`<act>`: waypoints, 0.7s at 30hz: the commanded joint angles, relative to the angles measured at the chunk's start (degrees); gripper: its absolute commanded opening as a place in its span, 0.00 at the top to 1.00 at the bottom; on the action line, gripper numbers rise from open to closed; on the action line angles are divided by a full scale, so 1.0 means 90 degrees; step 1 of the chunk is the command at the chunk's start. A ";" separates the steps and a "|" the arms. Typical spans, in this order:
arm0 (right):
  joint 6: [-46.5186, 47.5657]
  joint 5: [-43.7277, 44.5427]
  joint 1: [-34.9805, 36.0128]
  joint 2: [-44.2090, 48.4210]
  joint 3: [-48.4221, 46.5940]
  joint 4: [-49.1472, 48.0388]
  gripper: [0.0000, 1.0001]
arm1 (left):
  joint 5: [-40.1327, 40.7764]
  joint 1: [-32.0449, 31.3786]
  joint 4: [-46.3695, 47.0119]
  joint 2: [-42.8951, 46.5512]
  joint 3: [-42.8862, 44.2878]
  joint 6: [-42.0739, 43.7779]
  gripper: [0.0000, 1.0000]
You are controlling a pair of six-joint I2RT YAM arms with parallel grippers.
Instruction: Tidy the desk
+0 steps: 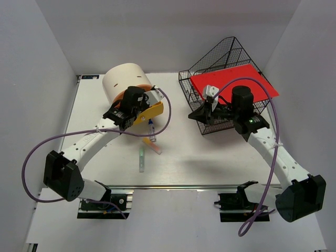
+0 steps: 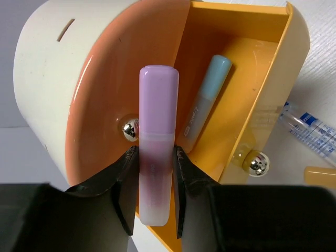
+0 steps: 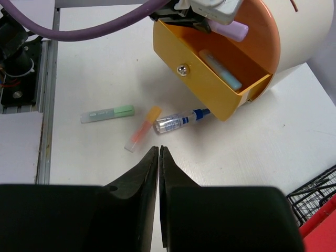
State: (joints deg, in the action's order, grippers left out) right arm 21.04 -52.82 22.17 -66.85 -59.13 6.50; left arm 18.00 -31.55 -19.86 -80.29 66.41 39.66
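Where the two arms are bolted, the desk point(image 1: 210, 157) begins: a large flat white rectangle filling the middle of the top view, with an aluminium rail point(image 1: 178, 187) along its near edge. Its surface is plain and matt.

Its far left part is covered by the round drawer box point(image 1: 123, 79) and its far right by the black wire basket point(image 1: 220, 58), whose front is partly hidden behind the right arm. The print on the clear pen point(image 3: 181, 119) is too small to read.

The left gripper point(image 2: 154, 155) is clamped on a purple highlighter point(image 2: 157, 131), held upright in the wrist view in front of the box's face, just over the open orange drawer point(image 2: 262, 79). A blue highlighter point(image 2: 207, 100) lies inside that drawer.

The right gripper point(image 3: 158, 152) hangs above the bare desk by the basket's front, its jaws pressed together with nothing between them.

On the desk, near the drawer, lie the clear pen, an orange highlighter point(image 3: 143, 128) and, closer to the rail, a green highlighter point(image 3: 107, 113). A red folder point(image 1: 236, 84) rests across the basket.
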 commanded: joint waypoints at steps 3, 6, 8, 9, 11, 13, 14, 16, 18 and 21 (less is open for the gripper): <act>-0.0072 -0.0196 -0.0052 0.0045 0.0037 -0.0254 0.88 | -0.0086 0.0078 0.0195 0.0201 0.0091 0.0037 0.43; -0.0072 -0.0225 -0.0052 0.0035 0.0047 -0.0264 0.87 | -0.0105 0.0078 0.0087 0.0259 0.0170 -0.0012 0.41; -0.0043 -0.0235 -0.0071 0.0035 0.0057 -0.0254 0.85 | -0.0242 0.0078 0.0107 0.0454 0.0199 -0.0196 0.41; -0.0014 -0.0235 -0.0071 0.0035 0.0057 -0.0234 0.84 | -0.0339 0.0078 0.0087 0.0522 0.0238 -0.0285 0.26; 0.0074 -0.0322 -0.0071 0.0016 0.0067 -0.0186 0.76 | -0.0690 0.0019 -0.0106 0.0746 0.0354 -0.0587 0.18; 0.0231 -0.0381 -0.0061 0.0006 0.0086 -0.0117 0.70 | -0.0808 -0.0078 -0.0254 0.0903 0.0423 -0.0956 0.15; 0.0250 -0.0381 -0.0061 0.0006 0.0086 -0.0107 0.69 | -0.1012 -0.0078 -0.0506 0.1029 0.0578 -0.1230 0.14; 0.0328 -0.0381 -0.0061 -0.0033 0.0096 -0.0049 0.67 | -0.1092 -0.0078 -0.0819 0.1108 0.0794 -0.2474 0.12; 0.0377 -0.0372 -0.0032 -0.0072 0.0096 0.0010 0.67 | -0.1374 -0.0020 -0.1483 0.1264 0.0980 -0.3309 0.21; 0.0377 -0.0362 0.0016 -0.0306 -0.0088 0.0253 0.75 | -0.1561 -0.0020 -0.2167 0.1605 0.0572 -0.5174 0.57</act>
State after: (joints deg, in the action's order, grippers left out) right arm 23.46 -54.74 21.89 -67.90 -58.61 6.96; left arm 7.46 -32.01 -30.50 -69.38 73.14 11.09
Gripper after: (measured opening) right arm 0.268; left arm 0.464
